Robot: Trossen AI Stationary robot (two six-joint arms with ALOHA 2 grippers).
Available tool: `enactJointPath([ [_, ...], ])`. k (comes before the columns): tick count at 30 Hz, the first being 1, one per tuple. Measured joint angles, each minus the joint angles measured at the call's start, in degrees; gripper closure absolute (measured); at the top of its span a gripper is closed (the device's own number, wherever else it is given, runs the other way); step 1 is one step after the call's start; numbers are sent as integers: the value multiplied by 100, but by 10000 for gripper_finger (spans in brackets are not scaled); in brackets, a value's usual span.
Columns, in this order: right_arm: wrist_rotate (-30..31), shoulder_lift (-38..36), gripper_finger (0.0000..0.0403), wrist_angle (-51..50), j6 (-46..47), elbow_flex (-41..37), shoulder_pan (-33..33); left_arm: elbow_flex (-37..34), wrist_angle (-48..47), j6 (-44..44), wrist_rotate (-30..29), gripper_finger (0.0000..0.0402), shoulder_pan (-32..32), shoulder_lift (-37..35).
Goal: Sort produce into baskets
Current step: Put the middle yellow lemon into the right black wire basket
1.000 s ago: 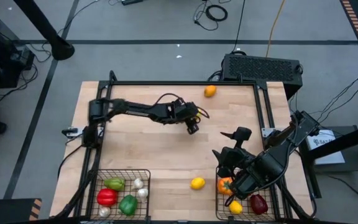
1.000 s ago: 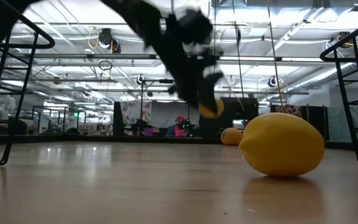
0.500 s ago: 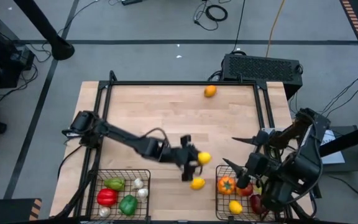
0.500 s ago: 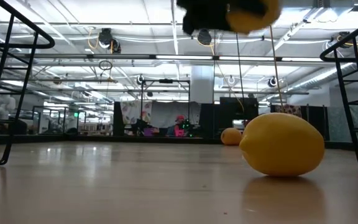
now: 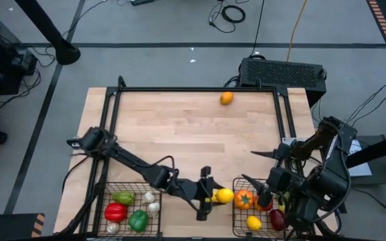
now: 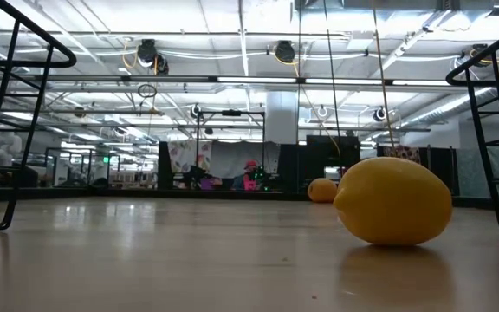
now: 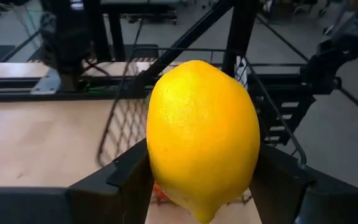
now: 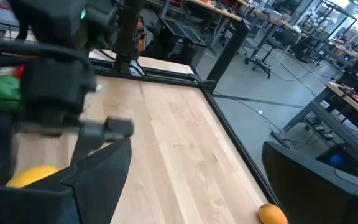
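Stretching well above the wooden bench (image 5: 179, 134) from its base at the left edge, the left arm is seen reaching toward the near edge, between the two baskets. Its left end effector (image 5: 213, 196) is clenched on a yellow lemon (image 7: 202, 138), which is held just beside the rim of the right basket (image 5: 238, 213). In the left wrist view the lemon is gripped on both sides by the dark fingers (image 7: 124, 174), with the mesh wall of this basket behind it.

The right arm is folded above the right basket, and its right end effector (image 5: 268, 194) is spread wide, with nothing seen between the fingers.

In the left basket (image 5: 158, 201), two green peppers, one red pepper and three white garlic bulbs are counted. In the right basket, an orange tomato (image 5: 244, 199), a second lemon (image 5: 254, 222) and red pieces partly hidden by the right arm are seen.

One orange (image 5: 226, 98) lies alone at the far edge of the bench. Another lemon (image 6: 392, 201) rests on the bench in the low view, hidden under the left end effector in the high view.
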Motion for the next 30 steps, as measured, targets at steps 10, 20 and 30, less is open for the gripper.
enactJointPath([
  [10,104,0,50,0,-34,0,0,1425,-10,-1,397,178,27,1238],
  [20,100,0,50,0,-31,-2,0,2302,-218,-19,533,176,78,2141],
  [30,20,0,50,6,7,-7,0,2320,-295,-172,850,133,248,2134],
])
